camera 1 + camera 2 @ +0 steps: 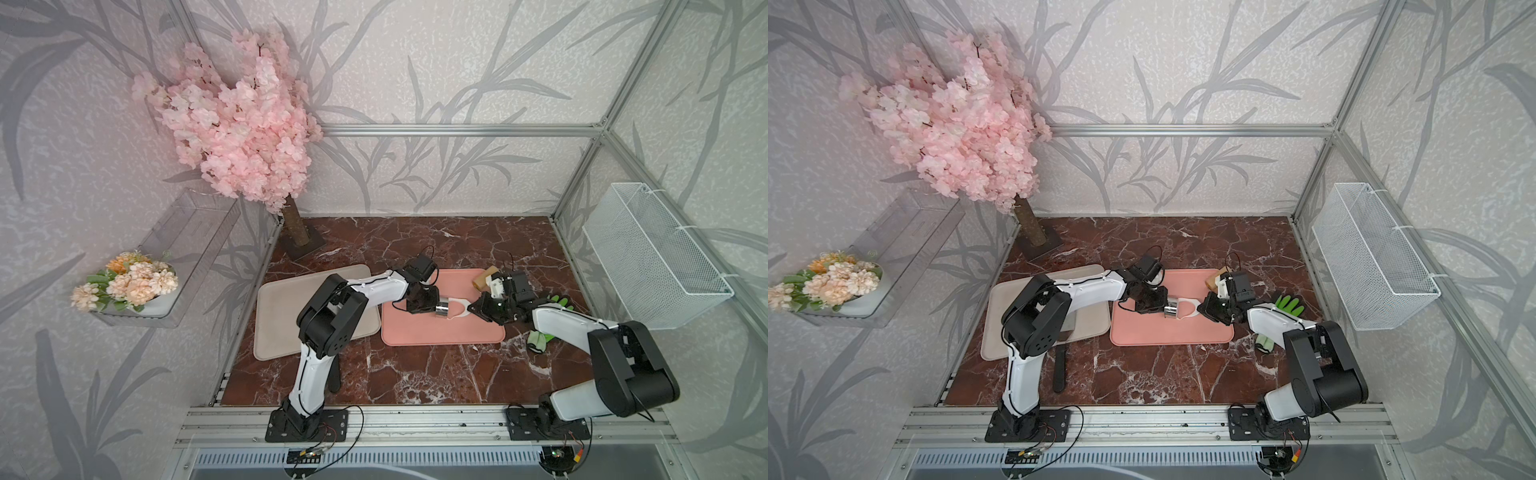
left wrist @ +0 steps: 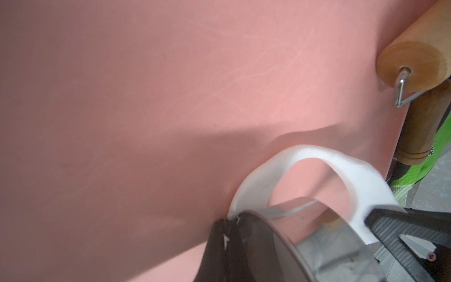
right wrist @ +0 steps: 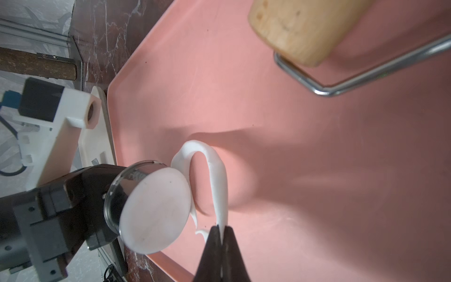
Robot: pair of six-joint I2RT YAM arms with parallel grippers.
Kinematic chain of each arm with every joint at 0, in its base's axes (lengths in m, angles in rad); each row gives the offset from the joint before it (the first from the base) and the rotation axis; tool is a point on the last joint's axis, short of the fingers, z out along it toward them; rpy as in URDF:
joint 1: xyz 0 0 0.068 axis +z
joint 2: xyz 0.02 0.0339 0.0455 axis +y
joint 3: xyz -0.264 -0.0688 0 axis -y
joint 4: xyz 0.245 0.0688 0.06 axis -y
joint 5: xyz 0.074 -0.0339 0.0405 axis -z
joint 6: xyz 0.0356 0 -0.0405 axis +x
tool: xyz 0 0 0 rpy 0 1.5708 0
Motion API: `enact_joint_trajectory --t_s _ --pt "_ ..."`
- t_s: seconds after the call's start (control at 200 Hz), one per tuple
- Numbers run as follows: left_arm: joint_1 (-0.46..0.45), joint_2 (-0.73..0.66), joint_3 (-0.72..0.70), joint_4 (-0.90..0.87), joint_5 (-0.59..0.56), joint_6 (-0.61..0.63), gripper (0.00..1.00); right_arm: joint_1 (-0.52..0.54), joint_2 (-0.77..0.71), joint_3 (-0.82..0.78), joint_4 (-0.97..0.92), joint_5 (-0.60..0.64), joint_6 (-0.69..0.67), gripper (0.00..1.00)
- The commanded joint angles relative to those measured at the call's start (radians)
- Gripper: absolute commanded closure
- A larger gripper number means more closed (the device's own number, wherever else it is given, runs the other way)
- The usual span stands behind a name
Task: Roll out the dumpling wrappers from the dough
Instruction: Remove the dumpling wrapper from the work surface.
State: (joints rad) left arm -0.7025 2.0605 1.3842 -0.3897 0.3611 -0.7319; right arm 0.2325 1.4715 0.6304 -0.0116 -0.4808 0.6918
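Your left tool [image 1: 433, 306] is gripping a shiny metal cup [image 1: 443, 310] and holding it tipped on its side above the middle of the pink mat [image 1: 440, 334]. In both top views the cup's mouth is pointing toward 3 o'clock. The jaws are closed on the cup's thin wall.

In the right wrist view, a thin round white wrapper [image 3: 156, 210] is sticking flat across the cup's mouth and covering it from rim to rim.

Your right tool [image 3: 221, 235] is coming in from 3 o'clock, tip to tip with the cup. Its jaws are pressed together on the end of a white dough strip [image 3: 216, 175], with nothing but that thin strip between them. The strip is arching in an open loop from the tool's tip round to the cup's rim. It seems to be joining the wrapper's edge there, though the meeting point is too small for you to be sure. You also cannot tell whether the loop is touching the mat or hanging just over it.

A wooden roller [image 1: 484, 277] is lying at the mat's 1 o'clock corner, well apart from the cup. A green glove [image 1: 559, 301] is resting on the table [image 1: 415, 374] at 3 o'clock of the mat, partly under your right arm. A beige mat [image 1: 274, 324] is sitting at 9 o'clock, beneath your left arm.
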Motion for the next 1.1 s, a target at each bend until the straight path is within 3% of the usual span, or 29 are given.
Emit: enact_joint_trajectory --t_s 0.0,0.785,1.095 --pt "-0.006 0.013 -0.023 -0.057 -0.029 0.022 1.0 -0.004 -0.011 -0.015 0.0 -0.004 -0.001 0.96" --pt "0.002 -0.061 -0.08 0.037 -0.004 -0.007 1.0 -0.007 -0.002 -0.015 -0.026 0.021 -0.018 0.92" --pt "0.002 -0.098 -0.047 0.006 -0.012 0.004 1.0 -0.009 -0.064 -0.002 -0.136 0.075 -0.059 0.5"
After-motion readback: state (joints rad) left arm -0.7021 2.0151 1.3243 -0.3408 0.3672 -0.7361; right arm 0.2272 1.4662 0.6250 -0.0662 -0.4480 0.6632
